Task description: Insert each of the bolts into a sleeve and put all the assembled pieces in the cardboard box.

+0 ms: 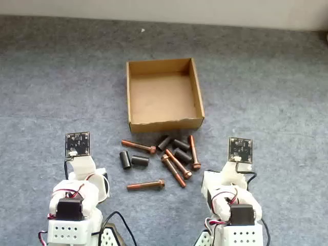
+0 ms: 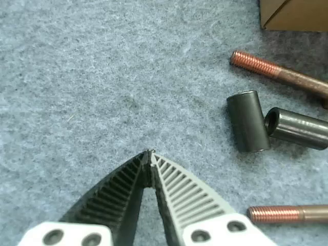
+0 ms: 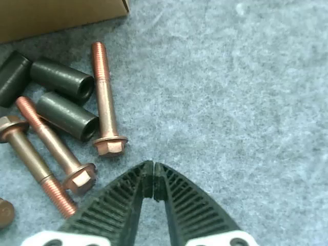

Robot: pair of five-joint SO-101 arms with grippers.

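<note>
- My left fingers (image 2: 149,154) are clenched on nothing, tips pressed together, and hover over bare worktop (image 1: 41,77) at the left of the pile.
- Just to their right lie two sleeves (image 2: 248,121), touching end to side. The nearer one's long axis runs away from me and the other's runs crosswise.
- Two bolts bracket that pair, both lying crosswise with threads pointing towards my left arm: the far bolt (image 1: 138,146) on the box side, the near bolt (image 1: 146,185) closest to my bases.
- The box (image 1: 134,92) sits open and empty beyond the pile, centred between my arms.
- Right of centre, three more sleeves (image 1: 181,144) and two slanting bolts (image 1: 177,168), side by side, crowd together.
- The end bolt (image 3: 104,92) lies at the pile's right edge, axis running away from me, head towards me, just ahead of my right fingers (image 3: 152,165). These are also clenched and empty.
- My judgement: the left arm is nearer a sleeve and the right is nearer that end bolt, so each must open before closing across its piece's long axis.
</note>
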